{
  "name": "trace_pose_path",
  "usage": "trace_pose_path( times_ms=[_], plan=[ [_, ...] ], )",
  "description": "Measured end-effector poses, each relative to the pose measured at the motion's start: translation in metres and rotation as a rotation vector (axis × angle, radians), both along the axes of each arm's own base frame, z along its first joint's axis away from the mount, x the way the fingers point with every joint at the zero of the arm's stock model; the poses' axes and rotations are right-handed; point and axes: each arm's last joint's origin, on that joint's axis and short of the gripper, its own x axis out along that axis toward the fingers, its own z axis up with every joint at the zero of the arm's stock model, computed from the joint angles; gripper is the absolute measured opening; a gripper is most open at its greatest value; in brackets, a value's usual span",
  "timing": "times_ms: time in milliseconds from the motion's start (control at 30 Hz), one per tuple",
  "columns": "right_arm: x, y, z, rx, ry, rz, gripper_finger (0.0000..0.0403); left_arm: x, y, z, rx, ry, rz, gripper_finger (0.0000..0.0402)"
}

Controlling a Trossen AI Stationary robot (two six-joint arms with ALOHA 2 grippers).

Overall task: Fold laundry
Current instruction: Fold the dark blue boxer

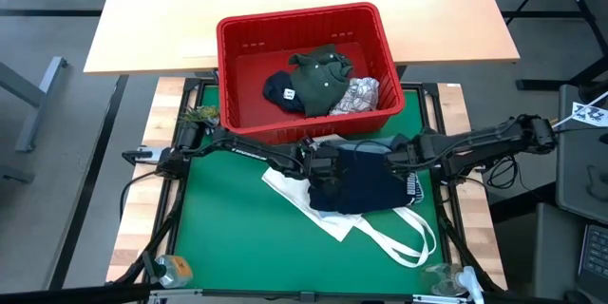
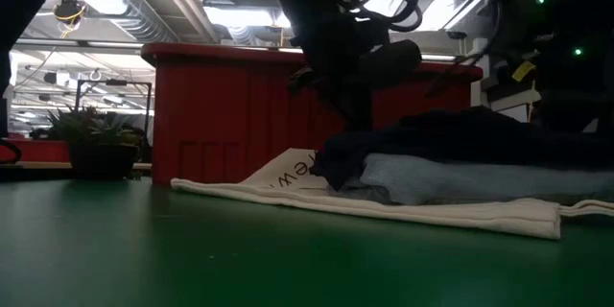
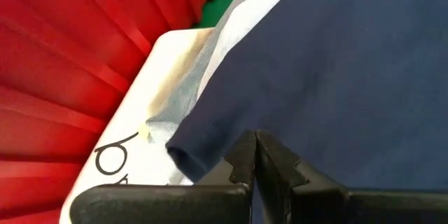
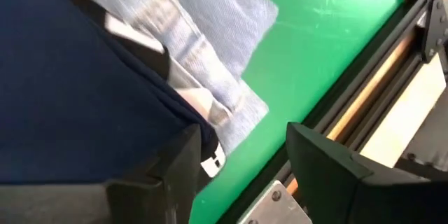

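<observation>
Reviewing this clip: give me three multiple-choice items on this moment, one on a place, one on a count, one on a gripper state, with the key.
1. Where does the navy garment lie?
A. in the red basket
B. over the white tote bag on the green mat
C. on the wooden table

2. How many garments show inside the red basket?
A. none
B. one
C. three

3. How does the left gripper stand?
A. shut
B. wide open
C. out of view

Key: 1 B, the high view shows it over the tote bag; 2 C, olive, navy and printed white pieces; 3 A, its fingertips meet in the left wrist view.
</observation>
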Motion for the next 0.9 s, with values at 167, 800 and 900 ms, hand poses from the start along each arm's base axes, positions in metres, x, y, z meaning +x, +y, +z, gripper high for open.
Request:
trace_pose_path(
  times_ms=[167, 800, 900],
  plan=[
    [-0.003, 0.000, -0.005, -0.003, 0.018, -0.006, 0.0209, -0.002, 0.000, -0.001, 0.003, 0.027, 0.000, 0.0004],
    [-0.008, 0.000, 0.014, 0.010, 0.122, 0.002, 0.0209, -0.007, -0.009, 0.009, 0.002, 0.022, -0.021, 0.0004],
    [-0.009, 0.000, 0.015, 0.002, 0.129, 0.004, 0.0209, -0.010, -0.014, 0.014, 0.001, 0.024, -0.034, 0.0004]
  ],
)
